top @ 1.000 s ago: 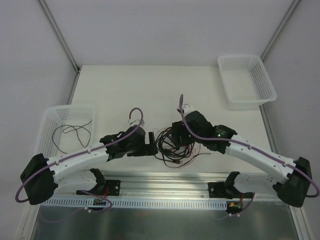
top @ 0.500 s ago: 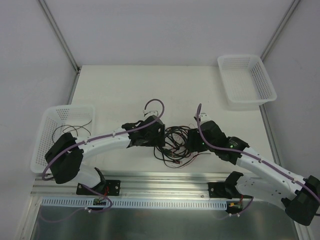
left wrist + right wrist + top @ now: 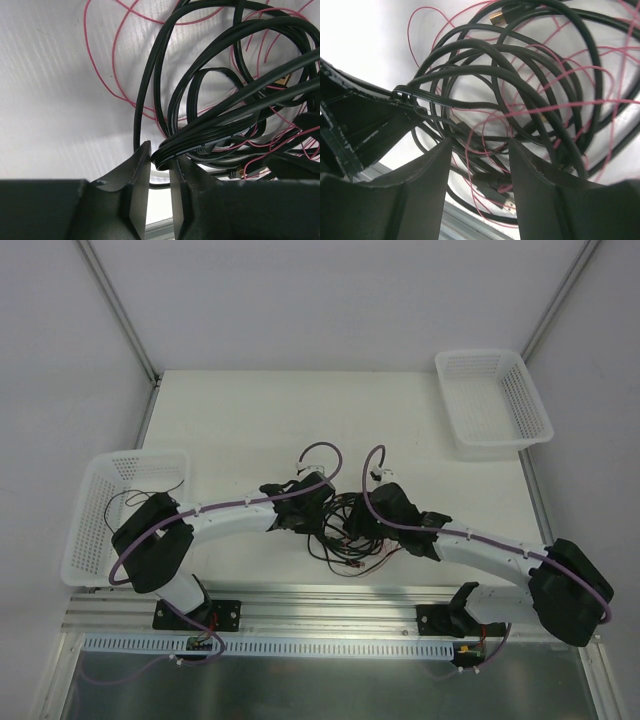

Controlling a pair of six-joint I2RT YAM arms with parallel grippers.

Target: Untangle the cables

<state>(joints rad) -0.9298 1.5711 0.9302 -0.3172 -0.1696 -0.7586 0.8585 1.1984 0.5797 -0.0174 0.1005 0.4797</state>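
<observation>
- Clamping down is the big change: a second ago the left claw (image 3: 161, 155) sat wide open just left of the pile. Now it has reached over the pile's left edge and pinched a flat bunch of black strands from the cables (image 3: 225, 120).
- The right claw (image 3: 480, 145) has slid in low on the pile's right side. Its fingers are apart, with loops crossing the gap but nothing gripped.
- The cables sit mid-table (image 3: 250, 420) near the front edge, between the two claws, one knotted heap. The red wire (image 3: 112, 52) is threaded all through the black loops.
- The left basket (image 3: 100, 465) has a thin black wire in it; the far right basket (image 3: 495, 445) looks bare.
- My guess: with one side anchored, the next step is getting the right claw onto a different strand and pulling apart. The red wire looks likely to snag.
</observation>
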